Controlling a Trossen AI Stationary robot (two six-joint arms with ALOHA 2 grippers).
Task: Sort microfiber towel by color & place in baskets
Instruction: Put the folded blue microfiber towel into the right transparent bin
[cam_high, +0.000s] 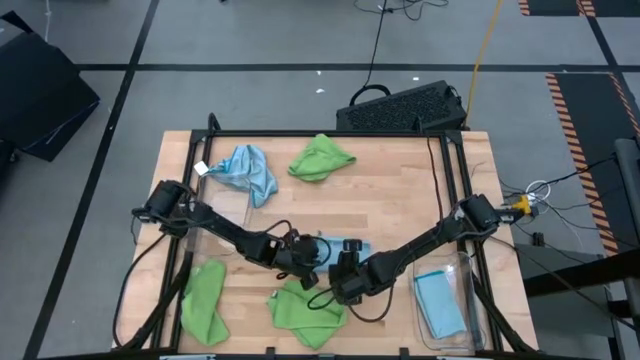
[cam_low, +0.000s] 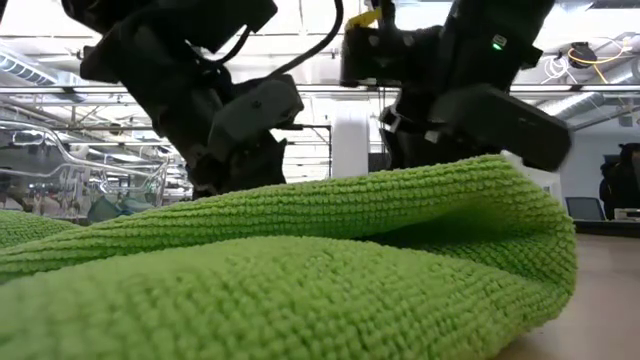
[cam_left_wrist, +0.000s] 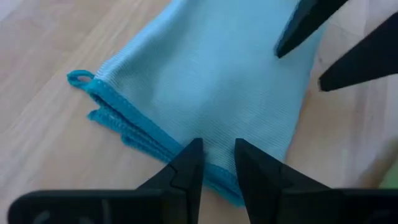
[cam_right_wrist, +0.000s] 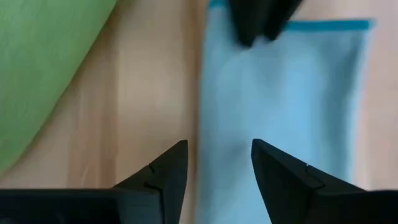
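A folded light blue microfiber towel (cam_high: 352, 246) (cam_left_wrist: 205, 81) lies flat on the table's middle. My left gripper (cam_left_wrist: 216, 163) slants down over its hemmed end, fingers a narrow gap apart. My right gripper (cam_right_wrist: 214, 162) hovers open over the towel's long edge (cam_right_wrist: 208, 112), one finger over bare wood. Another blue towel (cam_high: 440, 305) lies in the clear right basket (cam_high: 462, 300). A green towel (cam_high: 205, 300) lies in front of the clear left basket (cam_high: 190, 262). Also loose on the table are a green towel (cam_high: 305, 308) near the front, a green one (cam_high: 322, 158) and a blue one (cam_high: 247, 170) at the back. My left gripper's fingertips (cam_left_wrist: 186, 158) stand at the folded blue towel's stitched hem (cam_left_wrist: 149, 144), coming slanting down from above. I cannot tell whether they touch the cloth. The towel lies flat on the wood, several layers showing at that edge.
A black perforated crate (cam_high: 405, 105) stands beyond the table's far edge. In the low view the near green towel (cam_low: 300, 260) fills the foreground and hides the table behind it. Bare wood shows between the far towels and the grippers.
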